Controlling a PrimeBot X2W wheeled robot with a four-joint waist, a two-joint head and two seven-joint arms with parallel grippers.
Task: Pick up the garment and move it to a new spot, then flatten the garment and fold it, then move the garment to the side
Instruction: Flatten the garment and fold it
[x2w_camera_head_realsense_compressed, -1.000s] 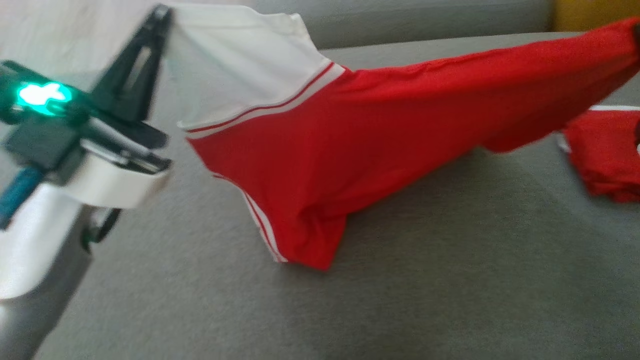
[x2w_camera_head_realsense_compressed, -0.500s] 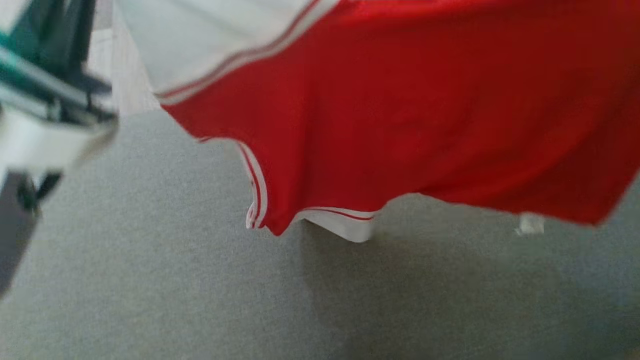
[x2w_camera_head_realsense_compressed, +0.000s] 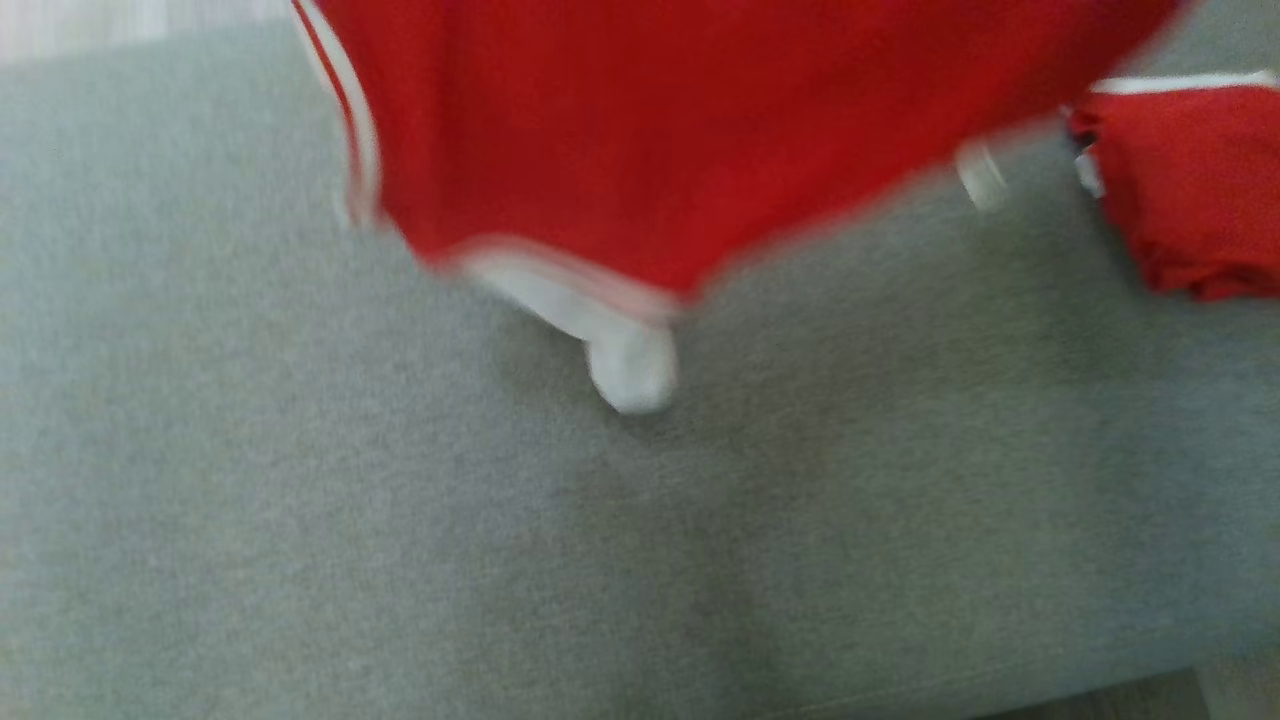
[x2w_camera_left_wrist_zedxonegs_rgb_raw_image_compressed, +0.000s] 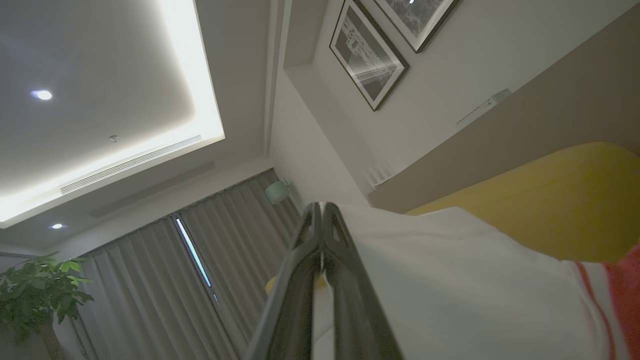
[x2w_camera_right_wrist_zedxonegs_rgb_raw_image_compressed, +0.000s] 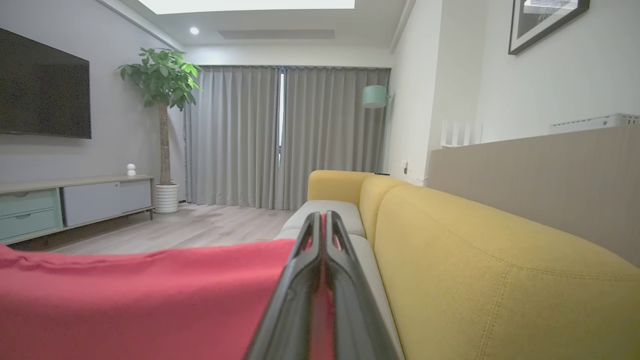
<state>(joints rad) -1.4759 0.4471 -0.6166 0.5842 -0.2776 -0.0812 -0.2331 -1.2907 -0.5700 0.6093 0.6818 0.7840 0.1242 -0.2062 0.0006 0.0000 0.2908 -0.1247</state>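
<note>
Your stock: two garments (x2w_camera_head_realsense_compressed: 700, 130), red with white trim, one lying folded at the right, one hanging over the grey sofa seat (x2w_camera_head_realsense_compressed: 600, 560). Left gripper (x2w_camera_left_wrist_zedxonegs_rgb_raw_image_compressed: 322, 207) clenched on its white part, right gripper (x2w_camera_right_wrist_zedxonegs_rgb_raw_image_compressed: 322, 216) on its red edge.

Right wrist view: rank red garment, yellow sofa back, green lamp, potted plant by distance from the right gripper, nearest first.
1. red garment: pinched in the right gripper, spreading left.
2. yellow sofa back: close on the right.
3. green lamp and potted plant: both far off by the curtains, lamp right, plant left; too close to call.
</note>
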